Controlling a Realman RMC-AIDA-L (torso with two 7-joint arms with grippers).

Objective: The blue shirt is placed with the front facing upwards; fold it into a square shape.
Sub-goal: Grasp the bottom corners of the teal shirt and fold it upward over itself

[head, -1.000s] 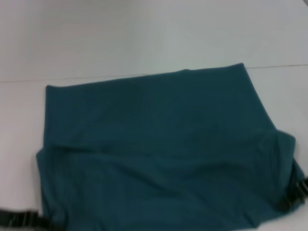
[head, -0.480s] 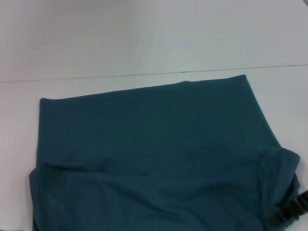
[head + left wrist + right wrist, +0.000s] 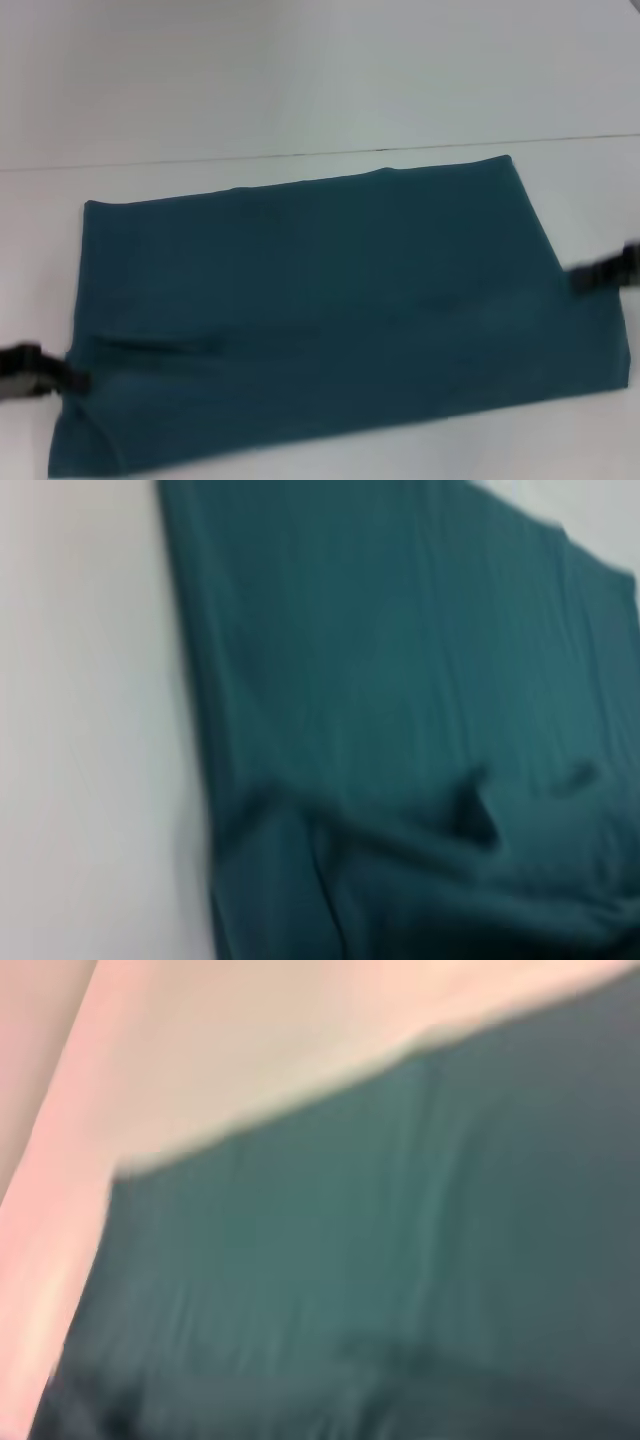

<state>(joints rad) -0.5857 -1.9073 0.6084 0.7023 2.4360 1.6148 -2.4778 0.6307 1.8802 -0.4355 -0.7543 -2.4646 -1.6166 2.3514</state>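
The dark teal-blue cotton shirt (image 3: 320,310) was laid folded on the white table (image 3: 300,80). The left gripper (image 3: 75,380) and right gripper (image 3: 578,281) were seen at its opposite side edges; their grip could not be told.

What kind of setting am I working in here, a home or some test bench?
Probably a lab-style test bench: a plain white table with only the blue shirt spread on it, the left tool and right tool at its side edges. Nothing homelike shows.

Both claws motion-blurred at the blue shirt's (image 3: 320,310) edges, fingers indistinct.
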